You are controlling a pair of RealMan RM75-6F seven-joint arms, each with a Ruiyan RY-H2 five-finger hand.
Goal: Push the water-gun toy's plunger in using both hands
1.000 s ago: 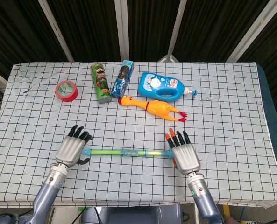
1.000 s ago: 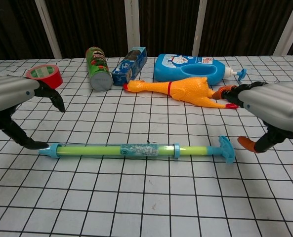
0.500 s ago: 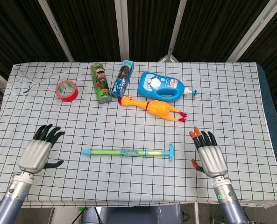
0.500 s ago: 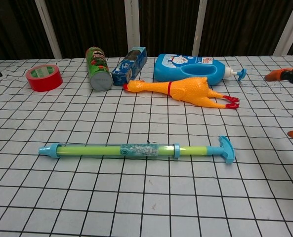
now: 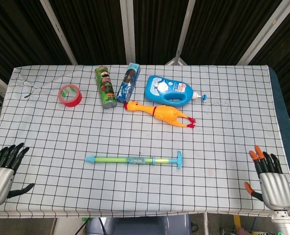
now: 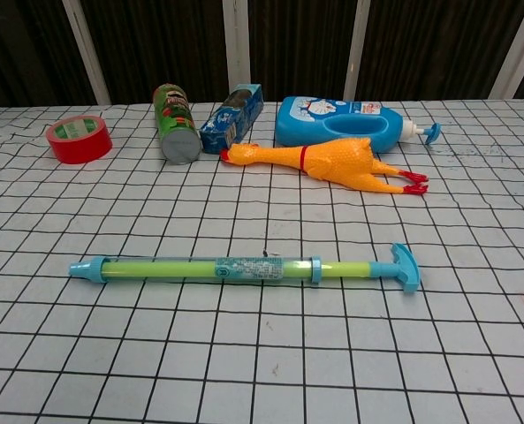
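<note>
Water-gun toy [image 5: 133, 159] lies flat mid-table, plunger handle [image 5: 179, 159] toward my right. My left hand [image 5: 0, 172] and right hand [image 5: 272, 182] sit at the near corners, fingers spread, holding nothing, well apart from it.

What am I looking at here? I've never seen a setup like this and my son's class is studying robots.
These are two pictures from one robot's own cameras. The head view looks down on a table with a checked cloth; the chest view sees the same table from lower down.

The metal shapes in the head view's bottom corners are the robot's left hand and right hand. Both are open, hold nothing and sit far apart; the chest view shows neither.

In the middle lies a water-gun toy, its plunger partly out. Behind it are a rubber chicken, a blue bottle, a green can, a blue box and a red tape roll.
</note>
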